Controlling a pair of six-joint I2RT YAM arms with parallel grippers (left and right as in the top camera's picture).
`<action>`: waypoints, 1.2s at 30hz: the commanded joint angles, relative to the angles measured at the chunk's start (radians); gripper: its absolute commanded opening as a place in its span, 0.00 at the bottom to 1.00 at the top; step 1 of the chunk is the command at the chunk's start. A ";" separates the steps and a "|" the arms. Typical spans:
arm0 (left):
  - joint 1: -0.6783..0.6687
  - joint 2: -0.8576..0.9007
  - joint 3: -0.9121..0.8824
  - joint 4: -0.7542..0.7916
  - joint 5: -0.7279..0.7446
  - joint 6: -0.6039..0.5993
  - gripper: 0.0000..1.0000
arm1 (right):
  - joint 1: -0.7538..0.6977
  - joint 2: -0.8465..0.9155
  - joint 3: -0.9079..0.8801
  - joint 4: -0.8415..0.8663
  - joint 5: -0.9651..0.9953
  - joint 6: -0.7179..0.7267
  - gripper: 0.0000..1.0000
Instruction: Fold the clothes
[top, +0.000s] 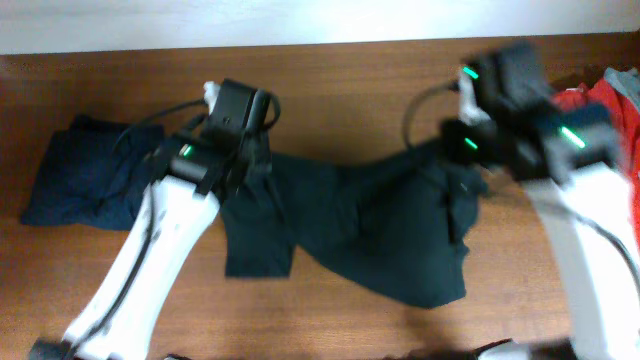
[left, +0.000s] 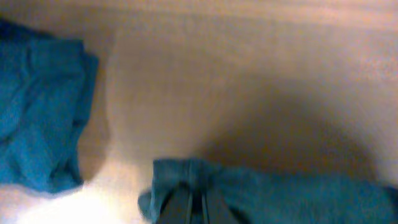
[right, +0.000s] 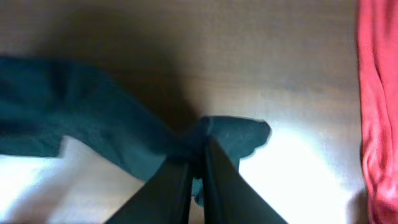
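Note:
The black T-shirt (top: 360, 225) hangs stretched between my two grippers above the wooden table, sagging in the middle. My left gripper (top: 252, 165) is shut on its left end; the left wrist view shows the fingers (left: 198, 200) pinching bunched fabric (left: 280, 196). My right gripper (top: 470, 150) is shut on its right end; the right wrist view shows the fingers (right: 198, 163) closed on a fold of the shirt (right: 87, 127). No chest logo shows.
A navy garment (top: 80, 175) lies crumpled at the table's left; it also shows in the left wrist view (left: 37, 112). A red garment (top: 615, 120) lies at the right edge and shows in the right wrist view (right: 379, 112). The table's far edge meets a white wall.

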 joint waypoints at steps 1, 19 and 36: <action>0.057 0.132 -0.003 0.085 -0.033 0.111 0.01 | -0.009 0.180 0.001 0.066 0.018 -0.043 0.15; 0.250 0.328 0.046 0.212 -0.018 0.165 0.40 | -0.202 0.436 0.002 0.115 -0.080 -0.092 0.46; 0.024 0.287 -0.005 0.111 0.401 0.754 0.40 | -0.344 0.431 0.002 0.088 -0.269 0.020 0.63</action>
